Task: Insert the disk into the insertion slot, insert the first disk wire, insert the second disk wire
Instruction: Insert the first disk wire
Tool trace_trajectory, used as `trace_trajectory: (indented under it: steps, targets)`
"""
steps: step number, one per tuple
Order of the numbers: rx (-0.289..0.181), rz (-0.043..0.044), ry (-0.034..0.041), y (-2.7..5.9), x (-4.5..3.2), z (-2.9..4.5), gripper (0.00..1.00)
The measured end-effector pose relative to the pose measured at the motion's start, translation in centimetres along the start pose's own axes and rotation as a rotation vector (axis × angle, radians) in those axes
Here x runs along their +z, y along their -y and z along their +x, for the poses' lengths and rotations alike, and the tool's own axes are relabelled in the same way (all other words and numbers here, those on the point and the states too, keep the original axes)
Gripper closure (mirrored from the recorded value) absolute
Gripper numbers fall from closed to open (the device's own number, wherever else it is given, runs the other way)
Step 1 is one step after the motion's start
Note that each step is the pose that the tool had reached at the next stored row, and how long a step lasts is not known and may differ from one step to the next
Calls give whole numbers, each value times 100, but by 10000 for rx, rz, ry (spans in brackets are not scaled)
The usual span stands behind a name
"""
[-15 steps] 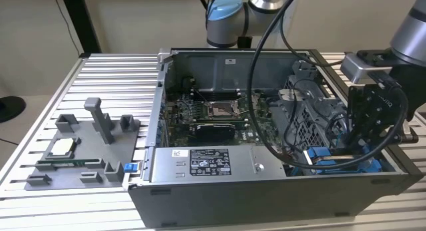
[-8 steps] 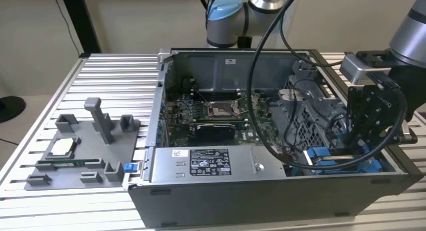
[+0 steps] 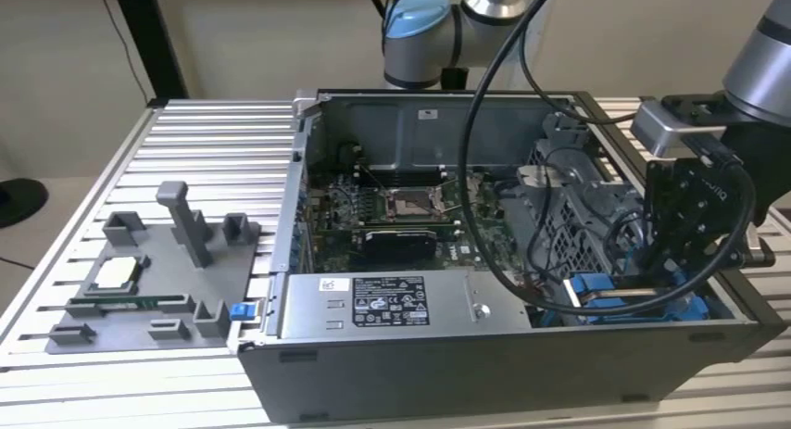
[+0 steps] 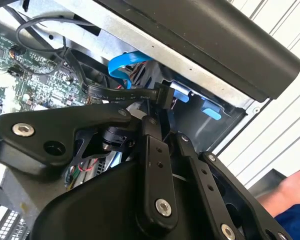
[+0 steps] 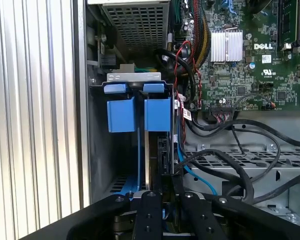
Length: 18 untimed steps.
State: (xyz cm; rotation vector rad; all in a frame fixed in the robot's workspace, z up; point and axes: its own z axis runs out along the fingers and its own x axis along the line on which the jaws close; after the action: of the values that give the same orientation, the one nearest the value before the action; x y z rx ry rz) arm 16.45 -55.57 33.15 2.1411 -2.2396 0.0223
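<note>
The disk sits in the insertion slot (image 5: 97,150) at the case's near corner on the exterior view's right, its bright blue carrier (image 3: 618,295) showing, with the blue tabs (image 5: 140,114) facing out. My gripper (image 3: 668,271) reaches down into the case right at the disk. In the second wrist view the gripper (image 4: 162,122) (image 5: 163,187) is shut on the black connector (image 4: 162,96) of a flat black disk wire, held close against the disk's end. A thin blue wire (image 4: 124,65) loops nearby. The disk's body is mostly hidden by the carrier and the fingers.
The open computer case holds a grey labelled power-supply box (image 3: 383,304), a motherboard with a CPU socket (image 3: 406,204) and bundles of black cables (image 5: 240,170). A grey fixture (image 3: 148,281) stands on the slatted table at the exterior view's left. A person's hand (image 4: 292,185) rests outside the case.
</note>
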Motion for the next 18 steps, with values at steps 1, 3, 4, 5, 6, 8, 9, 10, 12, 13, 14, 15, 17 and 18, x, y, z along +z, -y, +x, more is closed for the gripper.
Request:
trace_trajectory:
  steps: [1, 3, 4, 5, 6, 8, 9, 10, 12, 13, 14, 15, 17, 18]
  targets:
    - [0, 0, -1, 0, 0, 0, 100]
    - [0, 0, 0, 0, 1, 0, 100]
    - [0, 0, -1, 0, 1, 0, 100]
    - [0, 0, 8, 0, 4, -1, 100]
    - [0, -1, 12, 0, 7, -1, 0]
    - [0, -2, 19, 0, 12, 0, 0]
    - [0, -1, 10, 0, 7, 0, 0]
    - [0, 0, 0, 0, 3, 0, 0]
    - [0, 0, -1, 0, 2, 0, 0]
    - [0, -1, 2, 0, 2, 0, 0]
    - [0, -10, -2, 0, -5, 0, 0]
    - [-1, -44, -2, 0, -17, 1, 0]
    - [-3, -113, -5, -2, -51, 2, 0]
    - [-3, -140, -4, -2, -69, 3, 0]
